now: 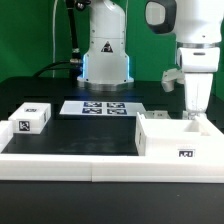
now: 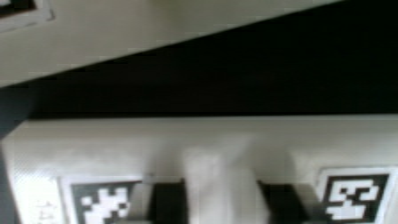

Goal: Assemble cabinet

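The large white cabinet box [image 1: 165, 140] lies open side up at the exterior view's right, with a tag [image 1: 185, 154] on its front wall. My gripper [image 1: 196, 118] points straight down onto a separate white tagged piece behind the box. In the wrist view my gripper [image 2: 224, 205] has two dark fingers [image 2: 166, 206] pressed against either side of a white ridge of that piece [image 2: 196, 150], between two tags [image 2: 107, 200]. A smaller white tagged block [image 1: 32, 118] lies far off at the exterior view's left.
The marker board [image 1: 98, 107] lies flat in the middle of the black table, in front of the arm's base [image 1: 105, 65]. The table's low white rim [image 1: 70, 160] runs along the front.
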Controlling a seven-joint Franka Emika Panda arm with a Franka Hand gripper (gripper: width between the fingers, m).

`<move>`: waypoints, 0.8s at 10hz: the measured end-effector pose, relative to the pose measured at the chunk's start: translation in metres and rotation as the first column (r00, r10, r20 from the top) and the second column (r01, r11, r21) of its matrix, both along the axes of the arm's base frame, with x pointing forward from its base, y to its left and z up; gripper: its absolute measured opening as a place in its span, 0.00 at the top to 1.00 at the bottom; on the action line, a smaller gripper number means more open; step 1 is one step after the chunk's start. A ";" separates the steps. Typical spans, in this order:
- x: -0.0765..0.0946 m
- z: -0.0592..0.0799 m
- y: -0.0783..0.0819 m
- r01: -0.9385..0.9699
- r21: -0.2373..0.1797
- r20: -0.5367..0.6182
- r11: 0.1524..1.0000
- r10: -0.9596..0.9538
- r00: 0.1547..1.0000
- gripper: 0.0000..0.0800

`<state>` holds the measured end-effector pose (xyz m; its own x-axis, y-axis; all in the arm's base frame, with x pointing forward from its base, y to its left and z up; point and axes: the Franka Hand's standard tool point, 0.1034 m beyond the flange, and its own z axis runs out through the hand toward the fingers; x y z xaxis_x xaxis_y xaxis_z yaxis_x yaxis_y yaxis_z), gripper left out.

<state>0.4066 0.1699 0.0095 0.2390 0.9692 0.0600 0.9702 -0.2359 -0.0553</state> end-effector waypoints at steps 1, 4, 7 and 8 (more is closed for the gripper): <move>0.002 0.002 0.000 0.000 0.002 0.006 1.000 0.000 1.000 0.91; 0.002 0.002 0.000 0.000 0.002 0.007 1.000 0.000 1.000 0.91; 0.002 0.002 0.001 0.001 0.002 0.007 1.000 -0.001 1.000 0.91; 0.003 0.004 -0.001 -0.001 -0.004 0.002 1.000 0.001 1.000 0.91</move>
<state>0.4093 0.1692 0.0135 0.2380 0.9696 0.0563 0.9706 -0.2352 -0.0520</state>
